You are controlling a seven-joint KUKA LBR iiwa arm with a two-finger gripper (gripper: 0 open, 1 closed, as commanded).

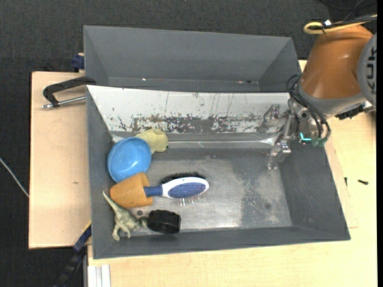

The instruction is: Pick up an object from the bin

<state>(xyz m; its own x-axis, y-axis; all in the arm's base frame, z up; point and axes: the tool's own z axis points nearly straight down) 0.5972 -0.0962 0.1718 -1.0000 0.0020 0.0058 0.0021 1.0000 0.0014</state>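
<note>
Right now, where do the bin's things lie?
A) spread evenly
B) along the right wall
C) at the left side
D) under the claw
C: the blue bowl, brush and black cap all lie at the left, well apart from the claw.

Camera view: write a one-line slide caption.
Claw hovers at right in the grey metal bin, apart from the blue-and-white hairbrush and round blue plastic bowl.

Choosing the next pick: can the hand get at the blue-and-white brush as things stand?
Probably yes: bare bin floor lies between the hand and the brush, and nothing lies on it.
</note>
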